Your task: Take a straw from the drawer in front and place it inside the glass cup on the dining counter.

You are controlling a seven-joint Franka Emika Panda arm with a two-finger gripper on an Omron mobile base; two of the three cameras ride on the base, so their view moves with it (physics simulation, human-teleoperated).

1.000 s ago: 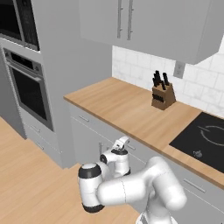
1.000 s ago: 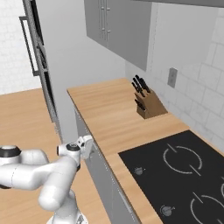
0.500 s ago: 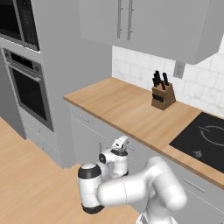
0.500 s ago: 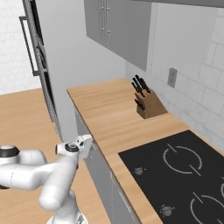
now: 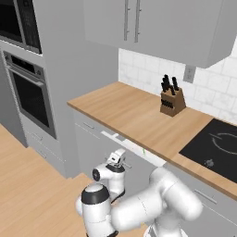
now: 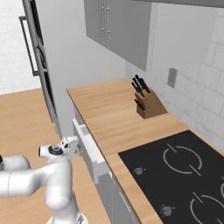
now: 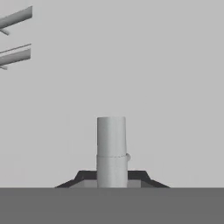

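The light grey drawer (image 5: 139, 156) (image 6: 89, 148) under the wood counter stands slightly ajar. A tiny green speck (image 5: 143, 150), perhaps the straw, shows in its gap. My gripper (image 5: 122, 160) (image 6: 77, 144) (image 7: 111, 178) is at the drawer front, shut on the silver bar handle (image 7: 111, 146). That handle runs upright between the dark fingertips (image 7: 86, 176) in the hand view. The glass cup and the dining counter are out of view.
A knife block (image 5: 171, 100) (image 6: 147, 104) stands on the wood counter (image 5: 125, 111) by the tiled wall. A black cooktop (image 5: 216, 147) (image 6: 183, 173) lies to the right. A wall oven (image 5: 28, 95) stands in the tall unit at left, with grey upper cabinets (image 5: 139, 21) overhead.
The fingers have closed in from wide open onto the drawer handle. The arm has pulled back and the drawer has started to open.
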